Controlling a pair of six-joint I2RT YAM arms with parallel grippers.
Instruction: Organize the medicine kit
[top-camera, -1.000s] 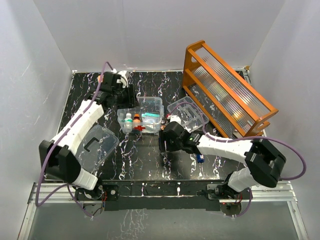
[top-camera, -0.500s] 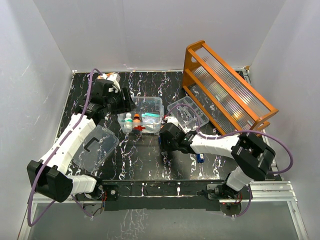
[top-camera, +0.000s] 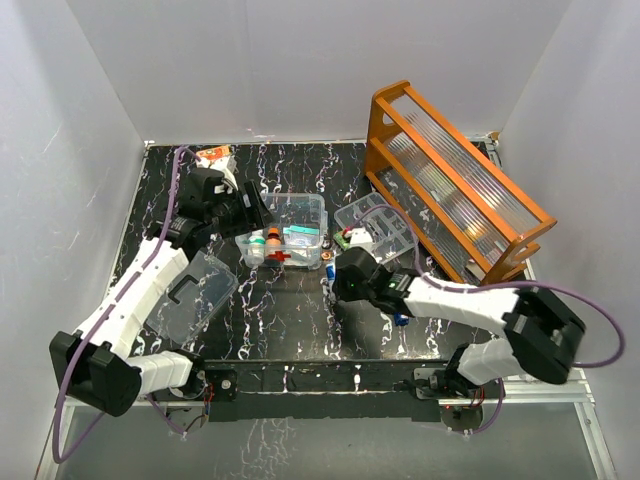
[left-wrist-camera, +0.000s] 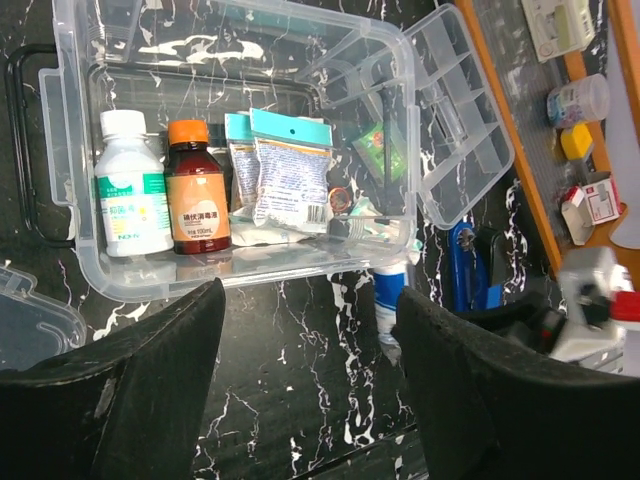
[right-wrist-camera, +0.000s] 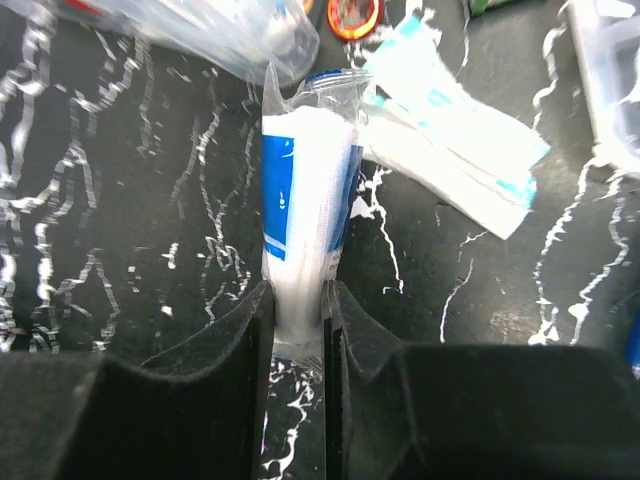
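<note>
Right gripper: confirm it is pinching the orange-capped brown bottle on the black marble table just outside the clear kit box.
Wrong thing. The right wrist view shows the right gripper pinching a blue-and-white wrapped packet on the black marble table just outside the clear kit box; the orange-capped brown bottle stands inside that box.

A black table (top-camera: 290, 320) veined in white sits between white walls (top-camera: 300, 70). At its far right an orange rack (top-camera: 455, 180) with ribbed clear panels runs diagonally from the back toward the right edge. The left wrist view shows a small jar (left-wrist-camera: 578, 98), a yellow piece (left-wrist-camera: 577, 140) and a red-and-white box (left-wrist-camera: 592, 200) in the rack. A clear divided case (top-camera: 385, 225) lies just beside its left side. A blue object (left-wrist-camera: 465, 270) lies nearer on the table, and an orange-and-white packet (top-camera: 213, 156) sits at the far left corner.
</note>
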